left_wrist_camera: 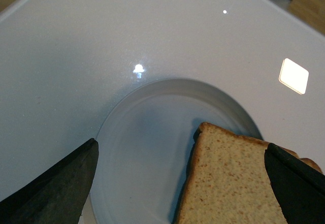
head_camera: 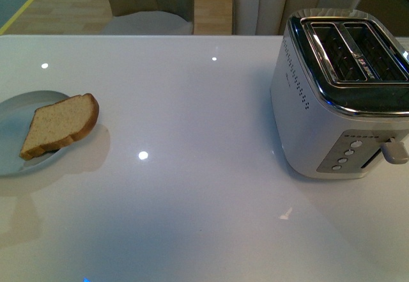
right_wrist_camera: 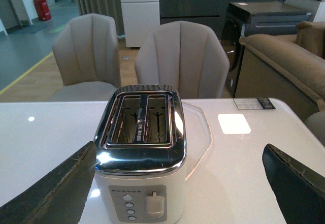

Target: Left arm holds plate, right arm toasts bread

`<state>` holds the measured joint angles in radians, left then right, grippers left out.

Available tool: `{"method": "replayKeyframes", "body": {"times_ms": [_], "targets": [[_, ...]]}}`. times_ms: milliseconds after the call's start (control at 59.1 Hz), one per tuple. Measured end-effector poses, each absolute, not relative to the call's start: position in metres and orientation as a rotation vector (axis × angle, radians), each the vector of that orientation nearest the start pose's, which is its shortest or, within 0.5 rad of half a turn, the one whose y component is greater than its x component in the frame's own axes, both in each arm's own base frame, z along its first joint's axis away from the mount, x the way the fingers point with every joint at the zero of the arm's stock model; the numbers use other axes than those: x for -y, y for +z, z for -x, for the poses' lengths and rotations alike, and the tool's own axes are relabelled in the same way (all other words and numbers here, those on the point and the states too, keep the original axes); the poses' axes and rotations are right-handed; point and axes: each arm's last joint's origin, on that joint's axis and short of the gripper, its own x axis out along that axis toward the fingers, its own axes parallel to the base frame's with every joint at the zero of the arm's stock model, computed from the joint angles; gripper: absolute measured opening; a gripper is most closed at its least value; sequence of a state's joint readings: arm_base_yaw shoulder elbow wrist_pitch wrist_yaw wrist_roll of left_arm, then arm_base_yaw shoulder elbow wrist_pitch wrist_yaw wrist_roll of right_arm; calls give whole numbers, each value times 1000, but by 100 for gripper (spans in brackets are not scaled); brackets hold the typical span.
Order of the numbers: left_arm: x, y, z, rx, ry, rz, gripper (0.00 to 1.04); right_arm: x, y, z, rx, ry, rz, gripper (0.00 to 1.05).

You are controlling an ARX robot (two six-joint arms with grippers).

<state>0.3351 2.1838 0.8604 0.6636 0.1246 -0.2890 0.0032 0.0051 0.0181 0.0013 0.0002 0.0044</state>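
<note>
In the front view neither arm shows; the glossy white desk (head_camera: 192, 103) carries a toaster (head_camera: 345, 96), a rounded white box with a chrome top, two dark slots and a column of small buttons beside a lever, its right side cut off by the frame. Well to the left of the toaster lies the plate (head_camera: 16, 119), round, shallow and pale blue-white, with part of it lost past the frame edge. The bread (head_camera: 61, 125), a flat light brown slice with a darker crust, rests on the plate; its long axis runs on a slant, the rounded top pointing toward the toaster's side and overhanging the plate's rim, the straight end pointing away from the toaster. Beyond the toaster only the lower parts of pale chairs show. In the left wrist view the left end effector (left_wrist_camera: 180, 145) has its two black wedge fingers (left_wrist_camera: 56, 188) spread wide apart, gripping nothing, with the plate (left_wrist_camera: 142, 148) and its faint ridges between them; the bread (left_wrist_camera: 233, 183) is cut off by the frame and partly hidden behind one finger. In the right wrist view the right end effector (right_wrist_camera: 179, 147) is likewise spread wide and empty, framing the toaster (right_wrist_camera: 139, 158), whose slots look dark inside; behind the toaster stand two grey ribbed chairs (right_wrist_camera: 180, 56) and a brown sofa (right_wrist_camera: 289, 61)
</note>
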Motion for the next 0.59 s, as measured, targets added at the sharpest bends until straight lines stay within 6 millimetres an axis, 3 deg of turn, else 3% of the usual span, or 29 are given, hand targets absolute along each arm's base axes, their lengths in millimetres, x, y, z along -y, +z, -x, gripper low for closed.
{"method": "replayKeyframes", "body": {"times_ms": [288, 592], "targets": [[-127, -2, -360, -686, 384, 459, 98, 0, 169, -97, 14, 3, -4, 96], [-131, -22, -366, -722, 416, 459, 98, 0, 169, -97, 14, 3, -4, 96]]}}
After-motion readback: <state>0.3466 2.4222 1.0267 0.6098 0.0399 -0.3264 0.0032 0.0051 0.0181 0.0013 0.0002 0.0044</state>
